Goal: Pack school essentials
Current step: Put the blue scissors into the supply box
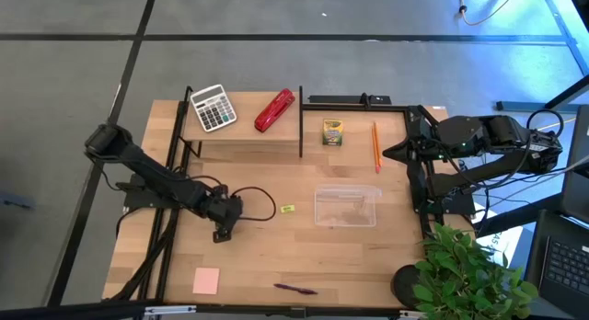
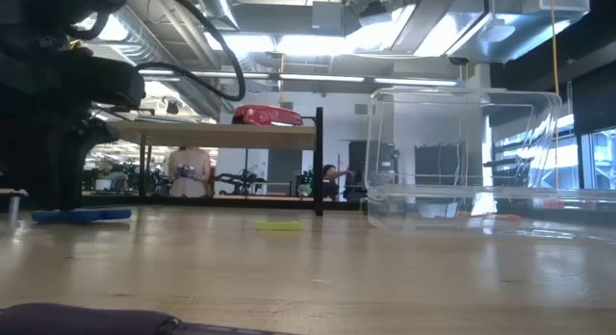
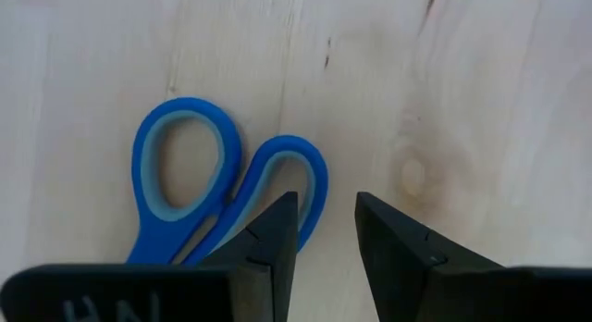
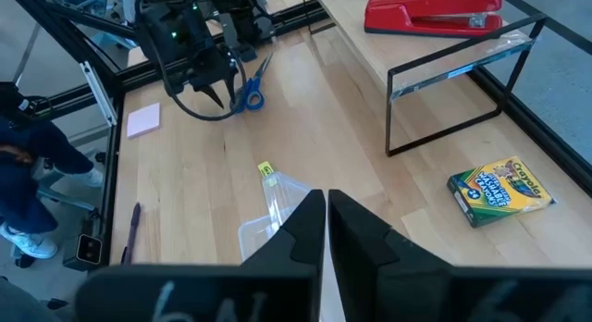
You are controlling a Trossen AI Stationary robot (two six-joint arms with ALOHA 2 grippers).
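Your wooden table [image 1: 304, 256] carries a low shelf [image 1: 244, 136] at its far left; the grey-white calculator [image 1: 213, 108] and red stapler [image 1: 274, 110] lie on it. A clear container [image 1: 346, 207] sits right of centre. The yellow-green crayon box [image 1: 332, 132] and orange pencil [image 1: 375, 145] lie right of centre, toward the far edge. Your left gripper [image 3: 326, 231] hangs low over the blue-handled scissors [image 3: 217, 197], fingers narrowly apart, beside one handle loop, gripping nothing. Your right gripper [image 4: 326, 216] waits at the right edge, fingers together, empty. The pink sticky-note pad [image 1: 206, 281] and dark purple pen [image 1: 294, 288] lie near you; the tiny yellow block [image 1: 287, 209] is central.
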